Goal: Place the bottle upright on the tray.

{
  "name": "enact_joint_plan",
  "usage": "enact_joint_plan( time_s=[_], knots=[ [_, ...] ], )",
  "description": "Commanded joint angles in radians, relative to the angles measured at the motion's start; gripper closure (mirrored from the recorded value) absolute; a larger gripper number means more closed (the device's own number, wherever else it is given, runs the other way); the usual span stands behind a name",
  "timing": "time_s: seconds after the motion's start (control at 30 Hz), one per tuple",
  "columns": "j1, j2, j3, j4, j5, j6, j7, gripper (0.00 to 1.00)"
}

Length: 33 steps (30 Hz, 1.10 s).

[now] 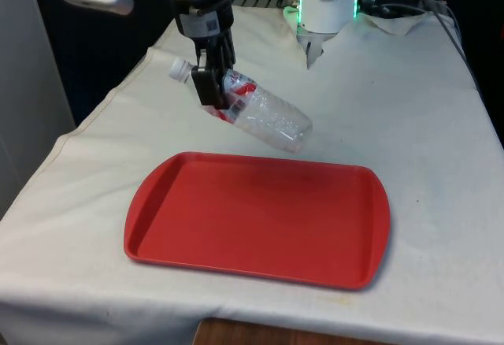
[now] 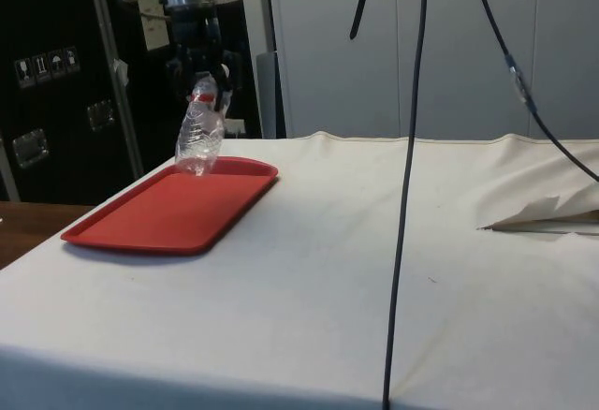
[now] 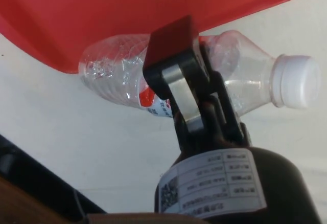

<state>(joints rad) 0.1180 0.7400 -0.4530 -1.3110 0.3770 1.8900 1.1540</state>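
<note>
Gripper (image 1: 211, 85) is clamping the bottle (image 1: 264, 116) near its neck, holding it in the air. Bottle is tilting, white cap (image 1: 180, 68) up toward the front view's left, base hanging just above the far edge of the red tray (image 1: 260, 219). Tray is lying on the table (image 1: 409, 109).

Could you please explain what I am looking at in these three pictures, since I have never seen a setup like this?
It is a robot arm ending in a black two-finger gripper. One picture looks across the table, one comes from its side, and one from a camera on the wrist. On the white cloth lies a red tray. The gripper is shut on a clear plastic bottle with a white cap, gripped near the red label. The bottle hangs tilted in the air, cap higher, at the tray's far edge. It is not yet standing on the tray.
</note>
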Motion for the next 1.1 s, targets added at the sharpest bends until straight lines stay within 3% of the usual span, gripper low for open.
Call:
enact_joint_plan(
  time_s=[0.0,0.13,0.23,0.27,0.33,0.5,0.53,0.8,0.83,0.87,1.07],
  knots=[
    [0.010,0.000,-0.006,0.002,-0.014,0.015,0.015,0.86],
    [0.019,0.000,-0.006,0.005,-0.049,0.025,0.036,0.86],
    [0.022,0.001,-0.005,0.009,-0.070,0.030,0.050,0.86],
    [0.017,0.000,0.000,0.008,-0.067,0.020,0.040,0.86],
    [0.025,0.004,-0.006,0.016,-0.088,0.034,0.066,0.86],
    [0.024,0.000,0.000,0.015,-0.112,0.036,0.077,0.86],
    [0.030,0.008,-0.005,0.025,-0.126,0.045,0.098,0.86],
    [0.037,0.018,-0.006,0.044,-0.178,0.059,0.141,0.86],
    [0.033,0.014,0.000,0.041,-0.185,0.053,0.136,0.86],
    [0.039,0.019,-0.005,0.046,-0.191,0.063,0.151,0.86],
    [0.044,0.026,-0.006,0.059,-0.231,0.071,0.183,0.86]
  ],
)
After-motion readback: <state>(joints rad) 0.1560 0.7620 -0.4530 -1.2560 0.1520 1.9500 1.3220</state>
